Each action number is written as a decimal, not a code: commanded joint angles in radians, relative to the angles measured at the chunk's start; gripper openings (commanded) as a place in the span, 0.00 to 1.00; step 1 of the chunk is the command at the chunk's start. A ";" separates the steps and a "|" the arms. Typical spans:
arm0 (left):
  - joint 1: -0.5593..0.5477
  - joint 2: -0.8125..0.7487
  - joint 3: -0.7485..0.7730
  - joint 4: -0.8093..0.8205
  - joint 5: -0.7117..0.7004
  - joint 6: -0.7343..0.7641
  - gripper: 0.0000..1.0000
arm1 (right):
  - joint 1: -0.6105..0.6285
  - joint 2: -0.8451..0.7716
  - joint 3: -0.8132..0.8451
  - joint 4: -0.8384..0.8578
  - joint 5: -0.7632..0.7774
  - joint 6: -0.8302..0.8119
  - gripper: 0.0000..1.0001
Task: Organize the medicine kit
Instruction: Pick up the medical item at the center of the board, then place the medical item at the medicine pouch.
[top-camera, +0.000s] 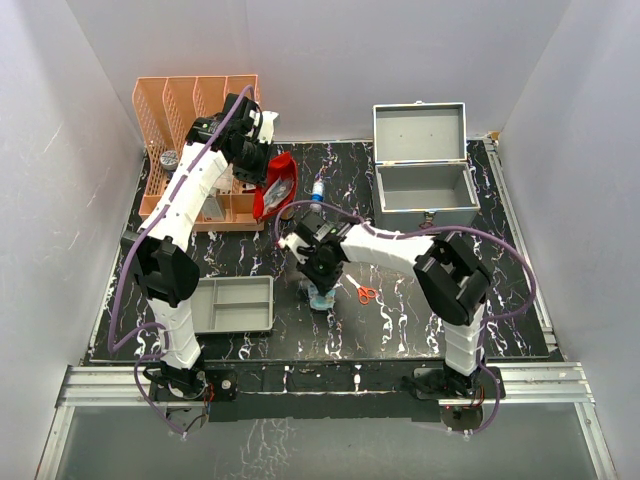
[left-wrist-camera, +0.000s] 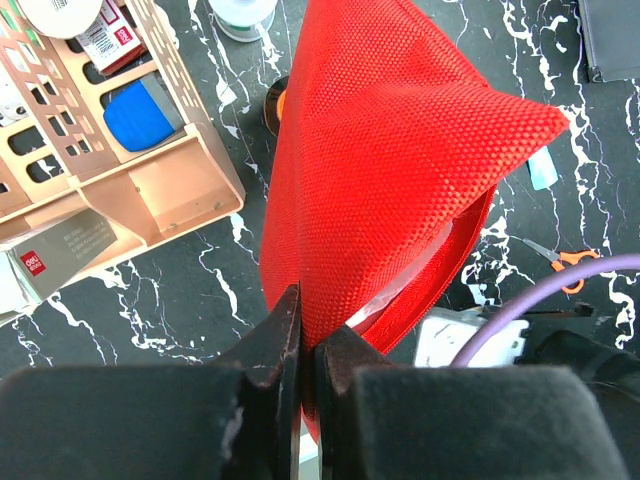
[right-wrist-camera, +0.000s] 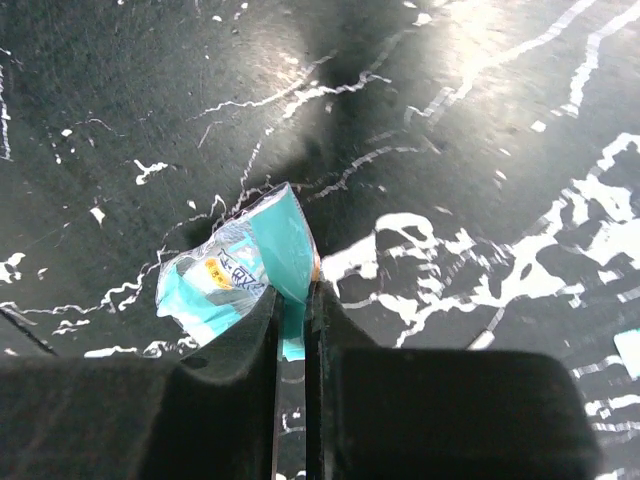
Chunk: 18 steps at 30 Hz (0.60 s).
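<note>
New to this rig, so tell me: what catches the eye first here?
The bright red woven fabric pouch, pinched by the left gripper beside the peach plastic rack at the back left. Mid-table, the right gripper is shut on a crumpled teal plastic packet; an open grey metal case sits back right.

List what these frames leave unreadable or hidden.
1. Pouch contents: left wrist, red fabric covers them.
2. Packet label: right wrist, crumpled, too small; top view, right gripper mostly covers it.
3. Organizer front compartments: top view, left arm partly covers them.
</note>
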 joint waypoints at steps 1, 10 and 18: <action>0.007 -0.066 0.024 0.002 0.015 0.005 0.00 | -0.056 -0.127 0.117 -0.024 0.013 0.089 0.00; -0.001 -0.055 0.031 -0.003 0.068 0.008 0.00 | -0.196 -0.243 0.344 0.063 0.066 0.213 0.00; -0.006 -0.052 0.037 0.003 0.098 0.002 0.00 | -0.229 -0.245 0.418 0.341 0.037 0.377 0.00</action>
